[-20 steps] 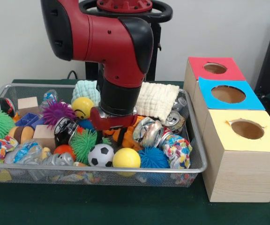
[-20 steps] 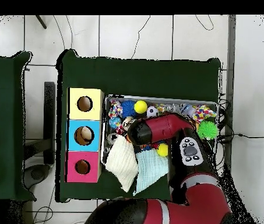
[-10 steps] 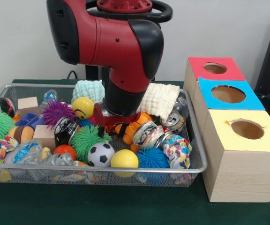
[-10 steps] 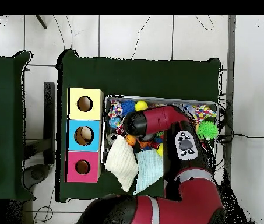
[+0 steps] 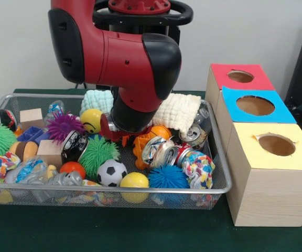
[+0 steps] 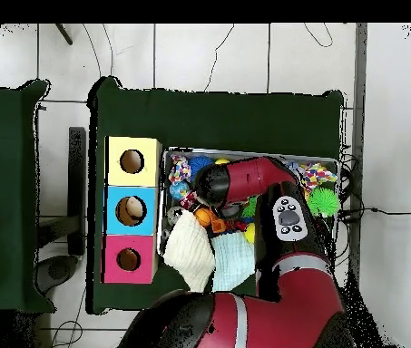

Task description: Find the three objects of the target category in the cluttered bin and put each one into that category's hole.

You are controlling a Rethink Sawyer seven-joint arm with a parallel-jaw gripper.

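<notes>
Gripper (image 5: 122, 137): only the red base shows under the black wrist, low in the clutter at mid-bin. The rest is buried in both views, so whether it is open, closed or clamped on anything cannot be told. Against the frame one second earlier, the gripper has been carried from just behind the black-and-white soccer ball (image 5: 111, 172) toward the back of the silver wire-mesh bin (image 5: 222, 157). The contents have been stirred. An orange knobbly rubber toy (image 5: 142, 148), formerly mostly covered, now lies exposed just beside the gripper, and it is seen as an orange patch (image 6: 205, 216) at the arm's tip in the overhead view. The crushed silver cans (image 5: 161, 149) have slid toward the toy, and the plain yellow ball (image 5: 134, 181) has sunk lower against the front rim. Judgement: the search is under way, with the orange toy the likely candidate, but no object is yet confirmed as lifted. The three wooden boxes stand outside the bin, with the yellow-topped box (image 5: 269, 157) nearest the camera, then the blue-topped box (image 5: 282, 113) and the red-topped box (image 5: 219, 73). Which hole is the target cannot be read. Contact between toy and gripper is hidden by the wrist. Lower bin layers are obscured.
</notes>
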